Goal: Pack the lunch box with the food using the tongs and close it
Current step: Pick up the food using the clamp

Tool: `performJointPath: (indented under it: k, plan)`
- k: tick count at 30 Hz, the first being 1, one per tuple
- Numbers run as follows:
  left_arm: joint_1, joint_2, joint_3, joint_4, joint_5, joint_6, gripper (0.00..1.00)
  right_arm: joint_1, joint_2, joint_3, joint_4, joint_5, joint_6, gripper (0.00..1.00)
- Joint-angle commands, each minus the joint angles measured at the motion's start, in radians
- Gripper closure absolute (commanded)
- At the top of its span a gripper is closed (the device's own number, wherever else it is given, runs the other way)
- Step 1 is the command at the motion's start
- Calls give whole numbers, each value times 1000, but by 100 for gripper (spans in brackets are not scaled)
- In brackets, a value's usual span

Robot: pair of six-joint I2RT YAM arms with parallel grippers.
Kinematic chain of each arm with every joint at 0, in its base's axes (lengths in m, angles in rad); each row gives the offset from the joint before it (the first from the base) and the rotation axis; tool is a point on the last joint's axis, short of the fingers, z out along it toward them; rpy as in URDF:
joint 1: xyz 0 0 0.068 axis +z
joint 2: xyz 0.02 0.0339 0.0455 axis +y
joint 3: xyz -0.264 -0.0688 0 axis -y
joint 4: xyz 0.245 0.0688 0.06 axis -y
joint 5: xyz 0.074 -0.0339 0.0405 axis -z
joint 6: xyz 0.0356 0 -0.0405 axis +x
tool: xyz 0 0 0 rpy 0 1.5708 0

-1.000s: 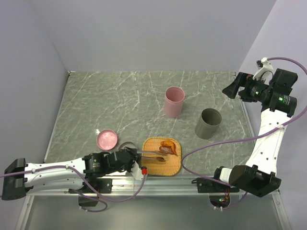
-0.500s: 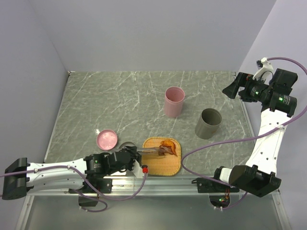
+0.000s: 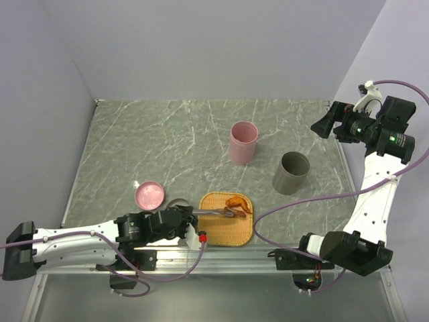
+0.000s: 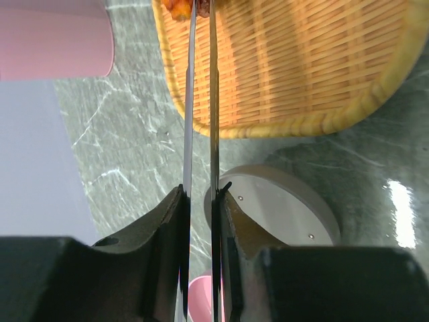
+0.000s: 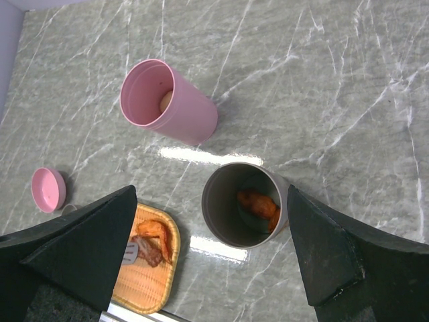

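Looking down from above, the left tool (image 3: 187, 217) lies low at the near edge of the surface (image 3: 167, 134), clamped on the handle end of the tongs (image 3: 213, 213), whose slim arms reach right over the woven tray (image 3: 216, 233). Their tips meet a brown-orange piece of food (image 3: 235, 204) lying on the tray's far side. A shallow pink dish (image 3: 149, 195) sits left of the tray, and a grey dish (image 3: 177, 202) peeks out just beside the left arm. Farther back stand the tall pink cup (image 3: 242, 142) and, to its right, the tall grey cup (image 3: 291, 173), both upright and uncovered. The right tool (image 3: 324, 125) hangs high over the right edge with its jaws spread wide, holding nothing. From the left wrist, the 2 fingers (image 4: 164, 221) press the 2 tong arms (image 4: 190, 100) nearly parallel with a narrow gap between them; they run up to an orange bit (image 4: 177, 8) at the tray's rim (image 4: 322, 124), and the grey dish (image 4: 281, 208) rests just beside the tray. From the right wrist, the dark fingers (image 5: 80, 255) frame the scene: the pink cup (image 5: 191, 117) has a pale ball (image 5: 165, 100) inside, the grey cup (image 5: 218, 215) holds a brown-orange piece (image 5: 258, 203), and more pieces (image 5: 153, 240) lie on the tray (image 5: 141, 288) beside the tong tip (image 5: 130, 253).
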Motion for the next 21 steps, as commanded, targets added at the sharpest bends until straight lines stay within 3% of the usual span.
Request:
performJointPath:
  k: [1, 10, 21]
  plan:
    - [-5, -38, 78, -40, 67, -18, 87, 4, -22, 2, -4, 7, -8, 0]
    - [-5, -55, 143, -152, 120, -81, 95, 4, -17, -1, 4, -13, 2, 0]
    - [25, 32, 305, -100, 156, -227, 98, 4, -10, 45, -6, -37, 16, 0]
